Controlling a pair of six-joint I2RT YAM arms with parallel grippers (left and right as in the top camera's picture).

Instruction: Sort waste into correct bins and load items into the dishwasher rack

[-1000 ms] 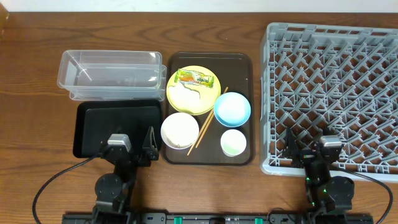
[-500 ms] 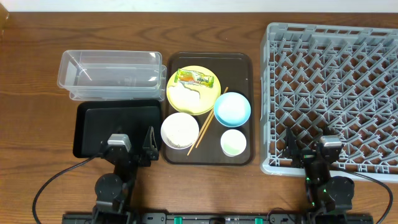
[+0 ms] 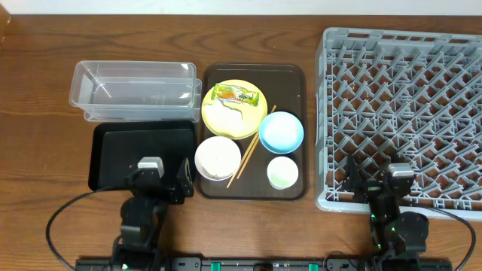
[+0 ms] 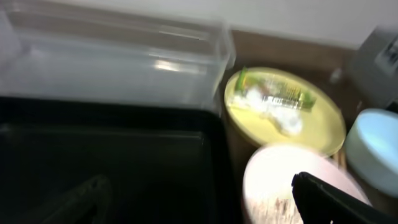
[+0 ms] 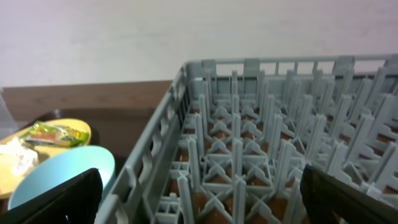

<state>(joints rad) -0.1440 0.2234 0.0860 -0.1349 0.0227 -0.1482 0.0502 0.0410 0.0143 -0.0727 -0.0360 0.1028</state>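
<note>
Dishwasher rack (image 3: 407, 90): grey lattice crate on the right side of the table, nothing loaded in it.
Brown serving tray (image 3: 290, 83): centre of the table, just left of the rack, carrying all the dishes.
Clear tub (image 3: 135, 90): far left, beside the serving tray's far half.
Black tray (image 3: 120, 147): near left, touching the clear tub's near edge.
Yellow plate (image 3: 252, 120): far-left part of the serving tray, with the waste on it.
Left gripper (image 3: 156, 179): over the near right corner of the black tray, fingers spread wide, nothing between them.
Right gripper (image 3: 380, 184): at the rack's near edge towards its left corner, fingers spread wide, holding nothing.
Blue bowl (image 3: 281, 132): right side of the serving tray, touching the plate's near-right rim.
White bowl (image 3: 218, 157): near-left corner of the serving tray, just near of the plate.
Green cup (image 3: 282, 172): near-right corner of the serving tray, just near of the blue bowl.
Chopsticks (image 3: 252, 147): lying slantwise between the white bowl and the blue bowl.
Snack wrapper (image 3: 236, 94): green and orange, on the plate's far part.
White paper (image 3: 224, 113): crumpled on the plate, just near of the wrapper.
</note>
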